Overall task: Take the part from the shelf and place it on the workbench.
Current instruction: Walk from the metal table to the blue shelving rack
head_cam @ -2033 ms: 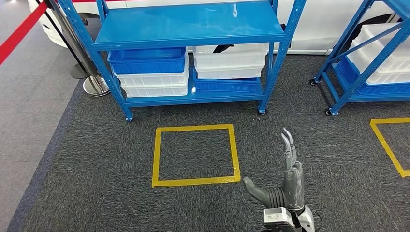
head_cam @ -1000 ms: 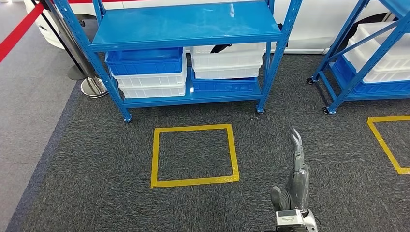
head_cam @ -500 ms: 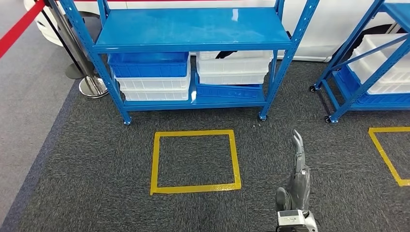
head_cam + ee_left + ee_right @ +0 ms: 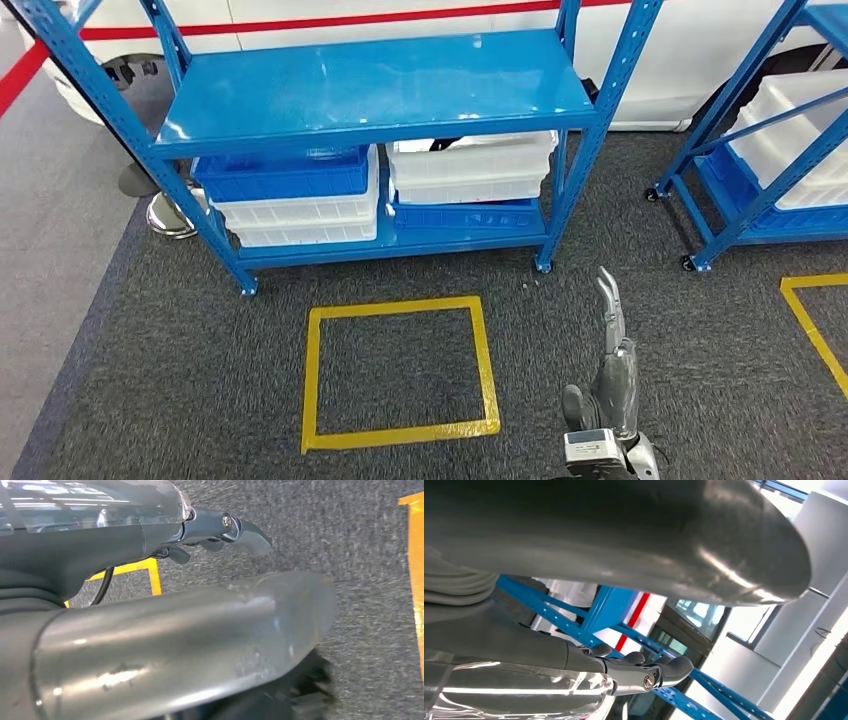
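A blue metal shelf [image 4: 380, 85] stands ahead, its upper board bare. On its lower level are stacked blue and white bins; a dark part [image 4: 452, 143] shows in the top white bin [image 4: 470, 165] on the right. My right hand [image 4: 612, 365] is raised low in the head view, well short of the shelf, fingers straight and holding nothing. The right wrist view shows its fingers [image 4: 639, 670] stretched out before the shelf's blue beams [image 4: 606, 605]. My left hand [image 4: 220, 527] hangs over the grey carpet, fingers extended and holding nothing.
A yellow taped square [image 4: 398, 372] marks the carpet in front of the shelf. A second blue shelf [image 4: 770, 150] with white bins stands at the right, beside another yellow mark [image 4: 815, 320]. A stanchion base [image 4: 170, 215] sits at the left. A white car is behind.
The camera has moved: the shelf sits larger and lower in the picture. My right hand has turned edge-on since two seconds ago and stays raised, holding nothing.
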